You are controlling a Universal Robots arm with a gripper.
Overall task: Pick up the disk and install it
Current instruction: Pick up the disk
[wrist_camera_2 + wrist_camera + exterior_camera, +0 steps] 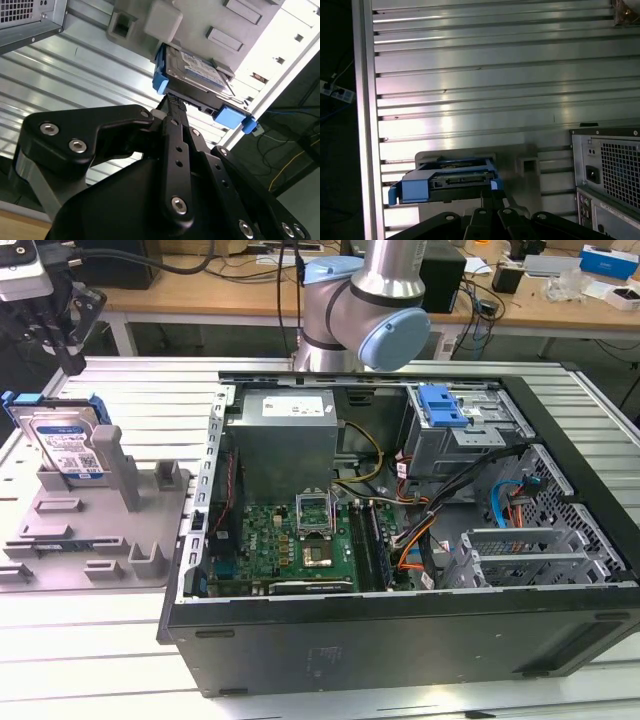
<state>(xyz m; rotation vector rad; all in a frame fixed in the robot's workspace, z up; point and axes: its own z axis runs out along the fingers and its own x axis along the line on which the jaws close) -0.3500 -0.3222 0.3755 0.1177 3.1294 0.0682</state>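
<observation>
Disk (62, 445) lower corner hidden behind grey holder (120, 465) in exterior view. Gripper (72, 362) upper part cut off by top edge. In both wrist views, disk (197, 70) (445, 177) near edge partly covered by gripper (172, 102) (492, 192).

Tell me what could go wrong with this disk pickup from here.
1. The gripper hangs close over the disk, which stands on edge in the grey holder; an off-centre approach could strike its blue frame and tip it.
2. The holder's tall post stands right beside the disk, so the gripper might bump it.
</observation>
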